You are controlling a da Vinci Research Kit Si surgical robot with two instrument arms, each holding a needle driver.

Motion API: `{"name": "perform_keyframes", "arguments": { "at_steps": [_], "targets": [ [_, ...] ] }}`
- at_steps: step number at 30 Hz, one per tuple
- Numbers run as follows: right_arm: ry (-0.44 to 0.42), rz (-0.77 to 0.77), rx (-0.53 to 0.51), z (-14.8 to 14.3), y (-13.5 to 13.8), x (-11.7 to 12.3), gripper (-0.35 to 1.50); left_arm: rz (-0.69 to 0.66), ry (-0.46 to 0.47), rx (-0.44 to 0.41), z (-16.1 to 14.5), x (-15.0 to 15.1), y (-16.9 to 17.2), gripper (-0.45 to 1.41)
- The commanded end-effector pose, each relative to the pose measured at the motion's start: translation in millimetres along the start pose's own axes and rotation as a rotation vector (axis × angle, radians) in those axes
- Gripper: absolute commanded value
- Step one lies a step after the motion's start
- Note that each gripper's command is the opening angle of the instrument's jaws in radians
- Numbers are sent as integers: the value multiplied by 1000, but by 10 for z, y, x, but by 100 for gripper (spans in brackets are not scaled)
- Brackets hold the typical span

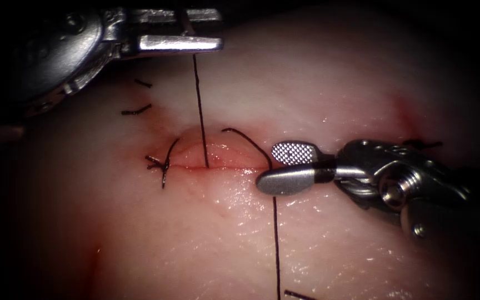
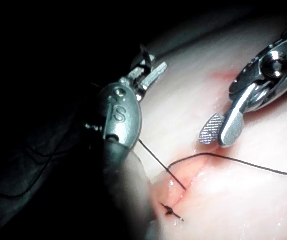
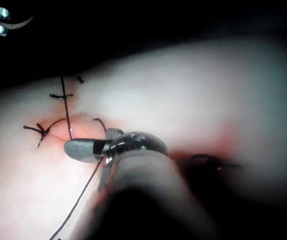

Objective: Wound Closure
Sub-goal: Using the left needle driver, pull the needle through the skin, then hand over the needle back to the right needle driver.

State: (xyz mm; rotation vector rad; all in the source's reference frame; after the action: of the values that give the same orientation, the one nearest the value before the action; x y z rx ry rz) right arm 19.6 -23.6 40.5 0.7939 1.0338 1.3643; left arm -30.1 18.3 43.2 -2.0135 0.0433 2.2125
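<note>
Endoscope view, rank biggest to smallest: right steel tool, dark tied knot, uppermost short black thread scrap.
1. Right steel tool, claw open, empty.
2. Dark tied knot at the cut's left end.
3. Uppermost short black thread scrap.
Left steel tool holds the curved needle, outside the tissue.

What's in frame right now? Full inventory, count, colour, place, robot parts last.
tissue: one, pale pink, under everything.
cut: one, reddish, at the tissue's middle, running left to right.
thread: one long dark strand, taut from the left tool down into the cut; another stretch arcs to the right tool, then runs down the tissue.
knot: one, dark, at the cut's left end.
cut ends of thread: two short dark pieces, on the tissue above and left of the cut.
red fluid: faint smear, right of the cut.
needle: one, curved, held in the left tool.
left tool: one, silver, above the cut.
right tool: one, silver, at the cut's right end, jaws open.
</note>
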Motion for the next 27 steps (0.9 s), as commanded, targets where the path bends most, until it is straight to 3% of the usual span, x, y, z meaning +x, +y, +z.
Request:
{"name": "perform_keyframes", "arguments": {
  "at_steps": [1, 10, 19, 27],
  "targets": [
    [15, 30, 15, 6, -13, 20, 123, 9, 5, 1, 6, 1, -12, -45],
    [33, 122, 48, -3, -29, 43, 120, 64, 2, 3, 7, -4, -1, -45],
    [-2, 313, 104, 3, -17, 47, 118, 193, -75, -58, 12, -56, 96, -45],
    [-46, 386, 181, 25, -21, 34, 120, 356, -113, -54, 7, -83, 123, -45]
  ]
}}
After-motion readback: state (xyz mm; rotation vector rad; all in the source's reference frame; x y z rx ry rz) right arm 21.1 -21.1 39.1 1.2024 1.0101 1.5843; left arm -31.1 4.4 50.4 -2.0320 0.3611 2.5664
